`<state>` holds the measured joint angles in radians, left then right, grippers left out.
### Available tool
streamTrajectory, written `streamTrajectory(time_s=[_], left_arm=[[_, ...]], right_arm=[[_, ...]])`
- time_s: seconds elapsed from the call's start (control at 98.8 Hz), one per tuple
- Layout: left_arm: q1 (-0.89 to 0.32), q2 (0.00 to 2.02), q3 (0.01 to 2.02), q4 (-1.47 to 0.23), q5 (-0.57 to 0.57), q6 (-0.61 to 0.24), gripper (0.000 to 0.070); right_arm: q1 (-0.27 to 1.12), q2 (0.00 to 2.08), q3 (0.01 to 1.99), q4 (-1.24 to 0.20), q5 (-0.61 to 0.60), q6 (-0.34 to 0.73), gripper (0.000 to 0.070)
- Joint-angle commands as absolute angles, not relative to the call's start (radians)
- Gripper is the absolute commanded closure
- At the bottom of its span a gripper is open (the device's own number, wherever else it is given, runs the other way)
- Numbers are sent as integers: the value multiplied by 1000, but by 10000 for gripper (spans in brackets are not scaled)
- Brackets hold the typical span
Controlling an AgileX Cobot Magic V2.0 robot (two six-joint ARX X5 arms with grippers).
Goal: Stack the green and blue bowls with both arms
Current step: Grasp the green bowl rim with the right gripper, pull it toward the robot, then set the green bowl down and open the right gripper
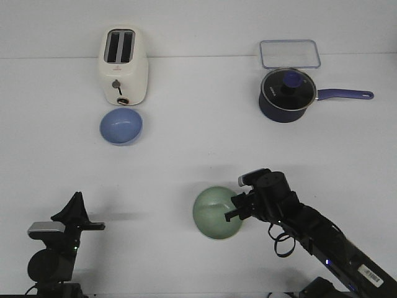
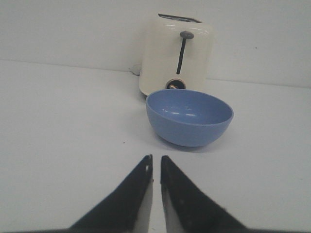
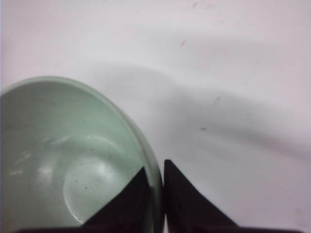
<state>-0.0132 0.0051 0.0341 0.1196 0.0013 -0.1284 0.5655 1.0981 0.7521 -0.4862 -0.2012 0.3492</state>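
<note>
Now the right gripper (image 3: 156,194) is clamped on the green bowl's (image 1: 214,213) rim, one finger inside, one outside. Far across the table by the toaster (image 1: 123,65), the blue bowl (image 1: 121,125) sits straight ahead of the left gripper (image 2: 156,179), whose fingers nearly touch.

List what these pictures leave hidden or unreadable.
- Green bowl: right rim hidden by the right gripper in front view; cut by the frame edge in right wrist view.
- Pan contents: hidden under the lid in front view.
- Left gripper: seen from behind in front view.
</note>
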Motion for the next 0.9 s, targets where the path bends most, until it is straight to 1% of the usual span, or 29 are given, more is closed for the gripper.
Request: streamTrajectory(time_s=[0.0,0.101,0.253,0.314,0.334,0.344,0.354,0.395,0.405,0.435,0.475,0.627,0.789,0.89], left_arm=[[-12,3,14,134,5,-205,686],[-12,3,14,134,5,-257,687],[-12,3,14,135,5,-307,688],[-12,3,14,135,4,-342,689],[-12,3,14,135,5,-355,688],[-12,3,14,135,5,-362,689],[-12,3,14,135,5,-369,689],[-12,3,15,135,4,-399,689],[-12,3,16,134,4,-408,689],[-12,3,17,135,5,-430,689],[-12,3,19,134,5,-464,689],[-12,3,30,127,5,-543,688],[-12,8,83,67,19,-543,687],[-12,35,150,-9,18,-543,685]], right_arm=[[590,1135,757,-471,-182,373,699],[611,1189,757,-455,-182,368,699],[624,1263,757,-427,-182,352,697],[624,1279,757,-424,-183,348,670],[624,1280,757,-424,-184,345,636],[624,1280,757,-424,-184,344,600],[624,1280,757,-424,-184,343,587],[624,1280,760,-423,-185,342,478],[624,1278,761,-422,-186,342,442],[622,1271,764,-424,-185,342,390],[619,1259,768,-426,-183,339,365],[578,1178,786,-426,-181,309,365],[479,1044,789,-415,-155,274,365],[392,951,781,-459,-144,241,366]])
